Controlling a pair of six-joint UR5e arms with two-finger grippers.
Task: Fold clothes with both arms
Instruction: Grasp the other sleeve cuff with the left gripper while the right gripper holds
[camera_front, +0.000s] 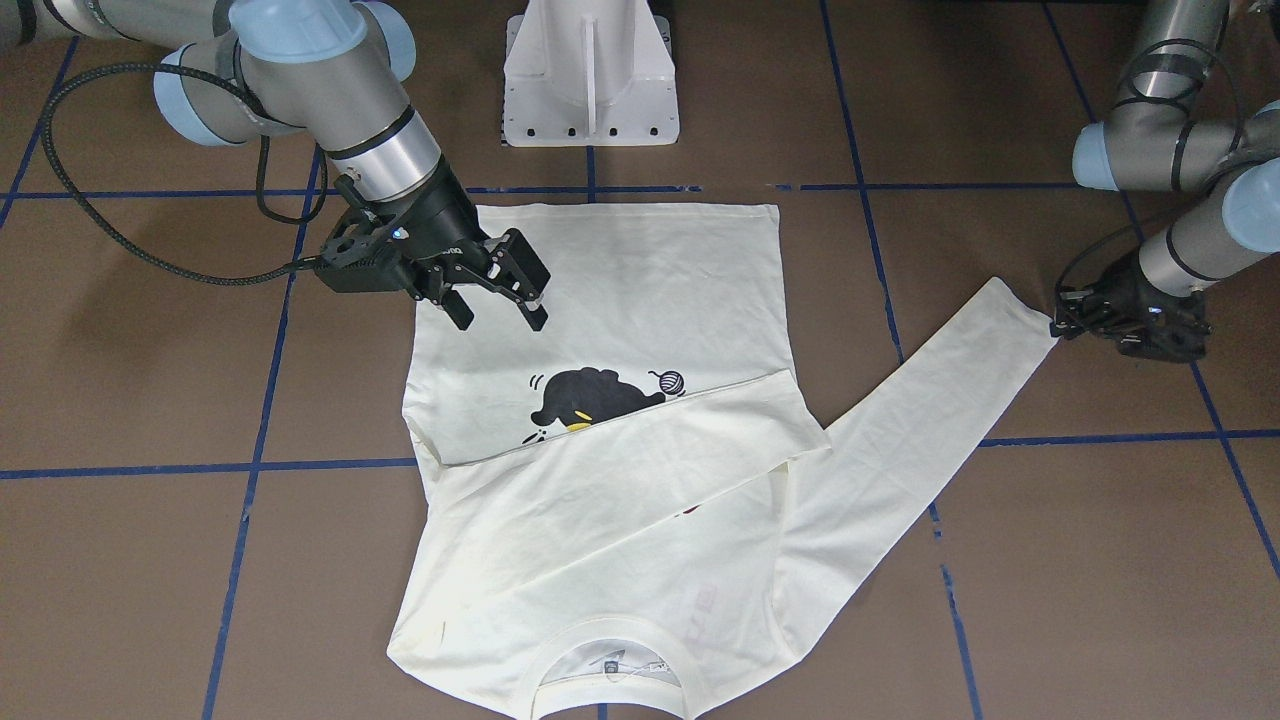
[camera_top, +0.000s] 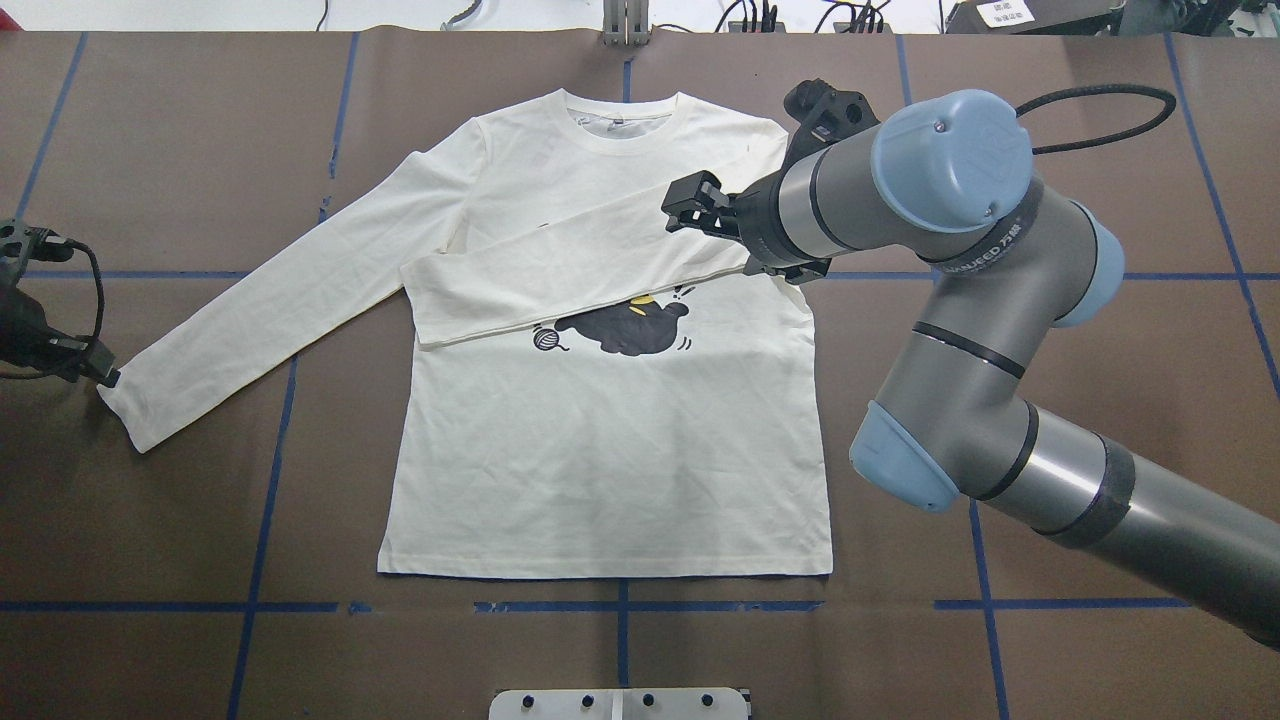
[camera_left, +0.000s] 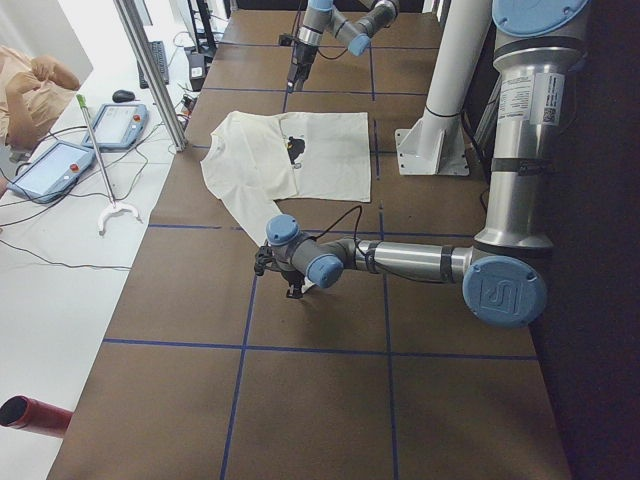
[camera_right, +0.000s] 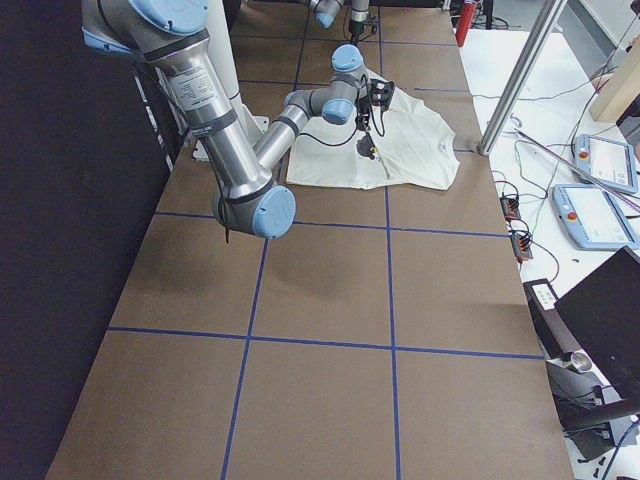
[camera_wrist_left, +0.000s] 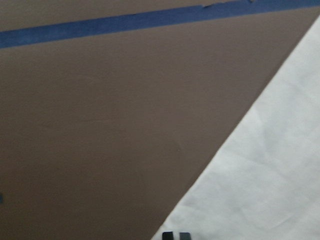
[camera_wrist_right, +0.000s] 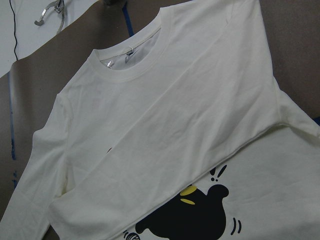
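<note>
— Right gripper (camera_front: 498, 318) first: spread or pinching?
— Spread wide, holding nothing, hanging above T-shirt (camera_front: 650, 290), flat on table (camera_front: 150, 400), print side up, with one sleeve folded across chest.
— And left gripper (camera_front: 1062, 325)?
— Well apart, low at cuff (camera_front: 1025, 315) of other, outstretched sleeve; fingertips partly open, at its corner.

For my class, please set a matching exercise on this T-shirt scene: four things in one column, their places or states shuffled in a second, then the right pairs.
Things:
1. folded sleeve
2. outstretched sleeve
3. right gripper
4. cat print

Places or states:
a. jaws apart, above the shirt
b. partly hidden under cloth
c. lies across the chest
d. lies on the table, cuff at the left gripper

Pairs: 1-c, 2-d, 3-a, 4-b
</note>
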